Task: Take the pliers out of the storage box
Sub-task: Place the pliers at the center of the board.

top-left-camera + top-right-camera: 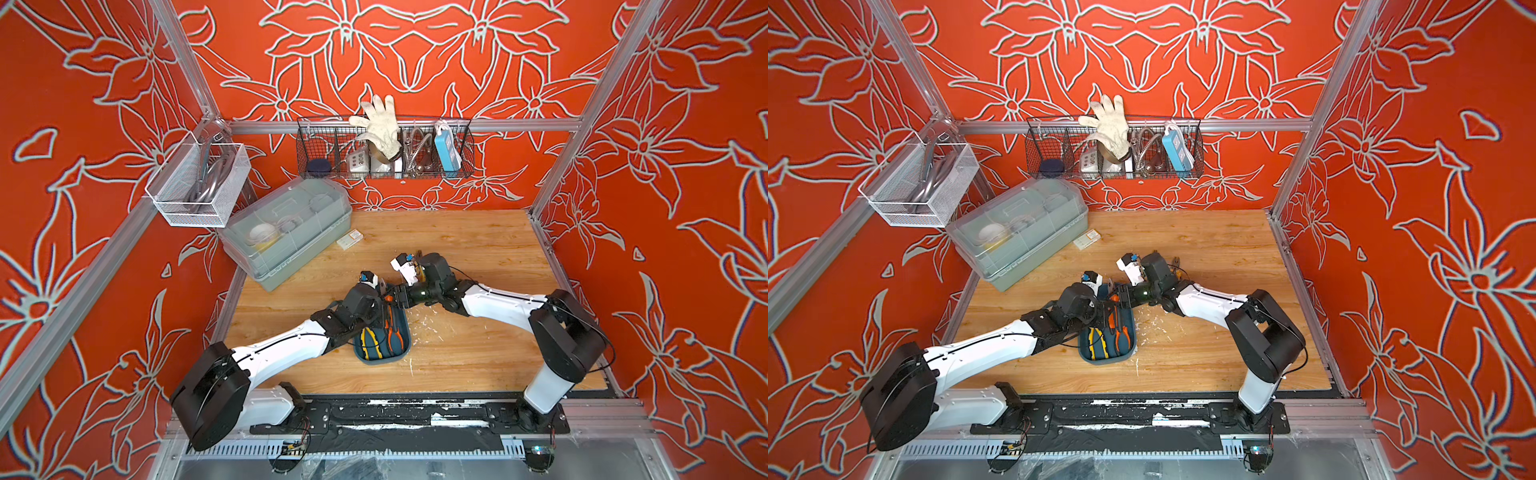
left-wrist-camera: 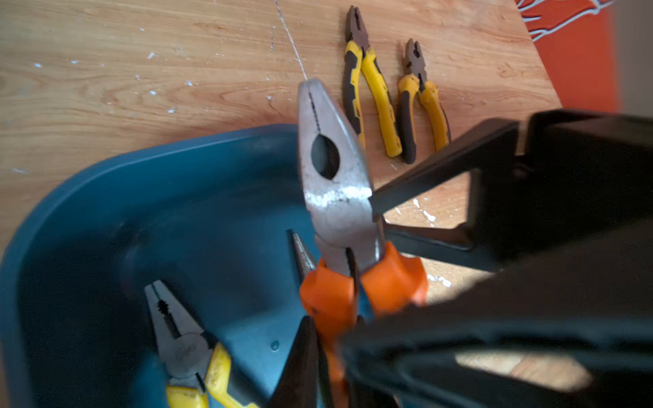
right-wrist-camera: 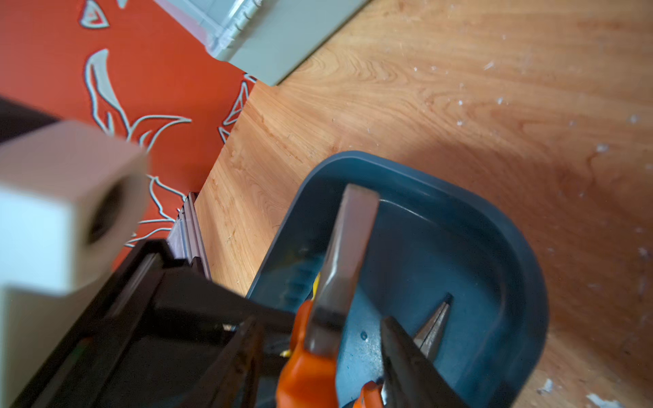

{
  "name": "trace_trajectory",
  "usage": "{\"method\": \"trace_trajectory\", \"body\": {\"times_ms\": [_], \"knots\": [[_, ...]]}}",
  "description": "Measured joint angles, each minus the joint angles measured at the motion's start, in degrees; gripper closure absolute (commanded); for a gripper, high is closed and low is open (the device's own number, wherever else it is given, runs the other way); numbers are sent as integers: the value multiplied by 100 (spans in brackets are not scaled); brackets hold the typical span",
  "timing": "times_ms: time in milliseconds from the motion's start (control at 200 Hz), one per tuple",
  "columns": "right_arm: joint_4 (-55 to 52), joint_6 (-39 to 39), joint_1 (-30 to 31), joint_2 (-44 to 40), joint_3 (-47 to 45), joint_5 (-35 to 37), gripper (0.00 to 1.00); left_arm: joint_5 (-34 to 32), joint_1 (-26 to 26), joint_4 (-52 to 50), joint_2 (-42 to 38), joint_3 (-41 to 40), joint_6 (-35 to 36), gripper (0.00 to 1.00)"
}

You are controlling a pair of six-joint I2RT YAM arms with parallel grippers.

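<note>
**Handover over the tray:** Two robot arms are meeting above the storage box [image 1: 384, 360], with one tool between them. The left claw [image 2: 330, 335] is clamping shut on the grips of the orange-handled pliers [image 2: 332, 183]. The tool is standing tilted above the box, its grey head leaning out past the box's rim. The right claw [image 3: 319, 321] is standing part open, its fingers [image 2: 424, 176] straddling that head close to the pivot. In the right wrist view a gap is showing on each side, so it is gripping nothing.

Inside the box, yellow-handled pliers [image 2: 180, 339] and a thin-nosed pair [image 3: 433, 325] are lying on its floor. Just beyond the box, a larger yellow pair [image 2: 371, 95] and a smaller yellow pair [image 2: 422, 102] are lying side by side on the bench [image 2: 141, 70].

This is looking like a pass from one claw to the other, and the risk is sitting there. If the left claw lets go before the right has closed, the tool is likely to drop back into the box or strike its rim. Bare metal near the pivot is offering a slick, tapering hold, so the heavier handles could swing the tool free. With both claws crowding one tool, a small misjudgement could knock them together or shove the light box along the bench.
</note>
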Motion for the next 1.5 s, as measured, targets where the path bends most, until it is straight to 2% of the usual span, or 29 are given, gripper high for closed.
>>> {"method": "trace_trajectory", "body": {"times_ms": [125,235,430,530,575,751,861,1016,1101,1171,1246,1501], "knots": [[-20,31,13,96,44,-50,80,72,0,-2,17,-13,4,100],[-2,48,61,96,66,-55,100,70,0,-20,22,-13,-2,93],[-44,24,59,66,46,2,100,-28,0,-20,-39,-37,-44,56],[-153,-42,4,-116,-83,179,100,-170,-26,-15,-245,-81,-72,40],[-227,-76,-11,-291,-164,297,100,-260,-35,-7,-334,-114,-70,36],[-494,-243,-57,-1178,-566,1102,100,-603,-28,129,-487,-129,-210,35],[-767,-382,-278,-1687,-776,2269,100,-625,-28,138,-439,-127,-225,35],[-1231,-393,-999,-2094,-1091,4240,100,-564,-28,131,-227,-94,-247,37],[-1508,-282,-1517,-2074,-1169,4815,100,-492,-28,131,-136,-59,-256,38],[-1681,-170,-1912,-1969,-1178,4937,100,-457,-28,131,-96,-33,-264,39],[-1746,-96,-2205,-1742,-1165,4771,100,-431,-28,133,-90,-20,-264,39],[-1768,-238,-2356,-1025,-896,3637,100,-400,-28,131,-90,-17,-264,40]]}}
